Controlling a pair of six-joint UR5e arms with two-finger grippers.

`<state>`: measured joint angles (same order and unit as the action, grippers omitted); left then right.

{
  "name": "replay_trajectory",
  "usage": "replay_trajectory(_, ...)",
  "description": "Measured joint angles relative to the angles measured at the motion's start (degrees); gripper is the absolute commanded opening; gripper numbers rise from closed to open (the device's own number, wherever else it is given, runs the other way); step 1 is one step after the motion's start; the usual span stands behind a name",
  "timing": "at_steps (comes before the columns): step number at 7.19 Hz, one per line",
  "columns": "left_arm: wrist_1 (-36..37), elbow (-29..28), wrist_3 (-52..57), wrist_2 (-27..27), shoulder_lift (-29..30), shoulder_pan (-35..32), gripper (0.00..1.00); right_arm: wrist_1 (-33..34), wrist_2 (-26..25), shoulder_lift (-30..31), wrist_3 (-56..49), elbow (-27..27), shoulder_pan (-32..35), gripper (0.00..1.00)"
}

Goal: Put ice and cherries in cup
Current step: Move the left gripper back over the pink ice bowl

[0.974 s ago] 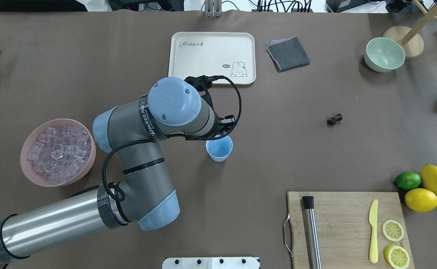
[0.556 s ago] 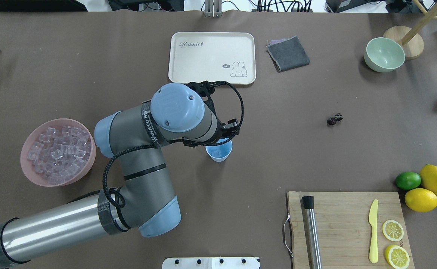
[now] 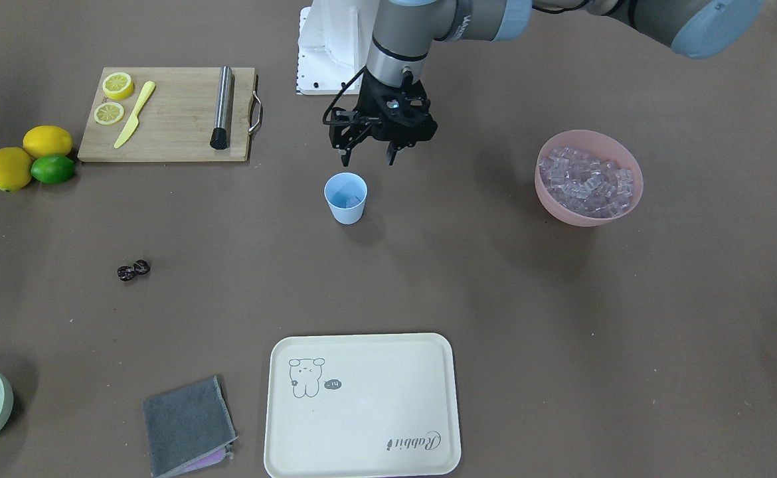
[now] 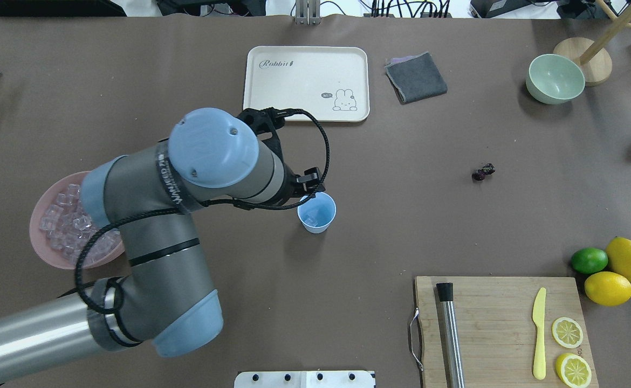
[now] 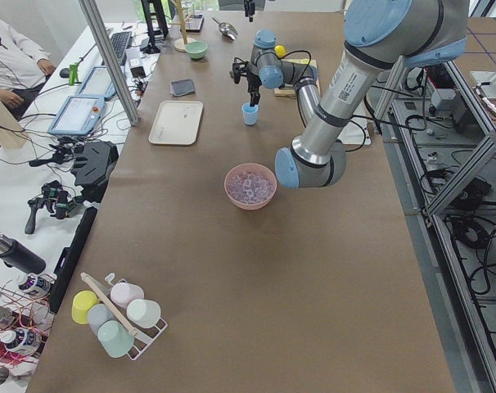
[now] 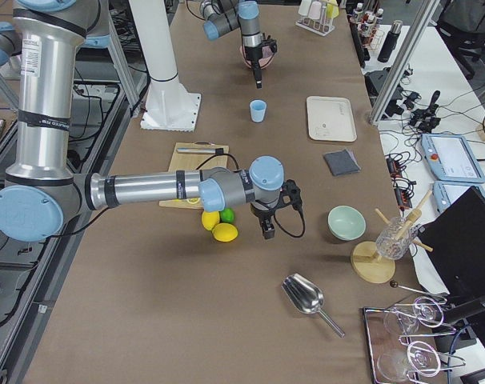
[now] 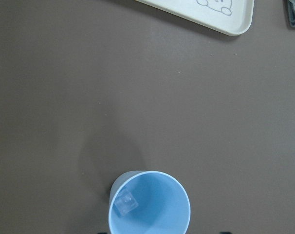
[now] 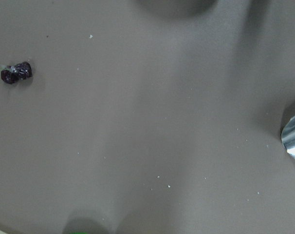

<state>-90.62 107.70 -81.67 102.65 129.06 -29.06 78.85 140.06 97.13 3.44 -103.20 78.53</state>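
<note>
Overhead and front cameras look down on the worktop (image 4: 402, 161) from opposite sides, sharing the cup (image 4: 316, 213); side cameras look along it; wrist cameras point down, close.

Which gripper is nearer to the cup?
Left. The left gripper hangs close over the edge of the cup; the right gripper is far away, near the lemons.

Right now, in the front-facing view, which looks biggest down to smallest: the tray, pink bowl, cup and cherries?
1. tray
2. pink bowl
3. cup
4. cherries
The tray lies nearest the camera, yet the gaps in size are plain.
</note>
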Motion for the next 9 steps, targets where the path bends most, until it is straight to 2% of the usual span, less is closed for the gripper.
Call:
replay_trajectory(4, 0.5, 12.6, 21.7, 5.0, -22.2, -9.2, 0.82, -0.1, -0.2, -2.0, 3.3, -0.5, -0.9, 0.99)
replay_trajectory(5, -2.7, 14.8, 25.4, 5.6, -29.0, -10.4, 0.82, -0.1, -0.2, -1.9, 3.4, -0.5, -1.1, 0.99)
replay_trajectory(7, -16.5, 14.6, 28.9, 5.4, -42.4, -11.1, 0.79, 0.0, -0.1, -1.7, 3.4, -0.6, -1.2, 0.99)
replay_trajectory(8, -22.0, 13.3, 29.1, 5.3, -46.4, -11.1, 0.78, 0.0, -0.1, -1.6, 3.4, -0.6, -1.2, 0.99)
replay_trajectory(9, -25.3, 11.4, 29.1, 5.2, -47.9, -11.0, 0.74, 0.0, 0.0, -1.5, 3.4, -0.7, -1.2, 0.99)
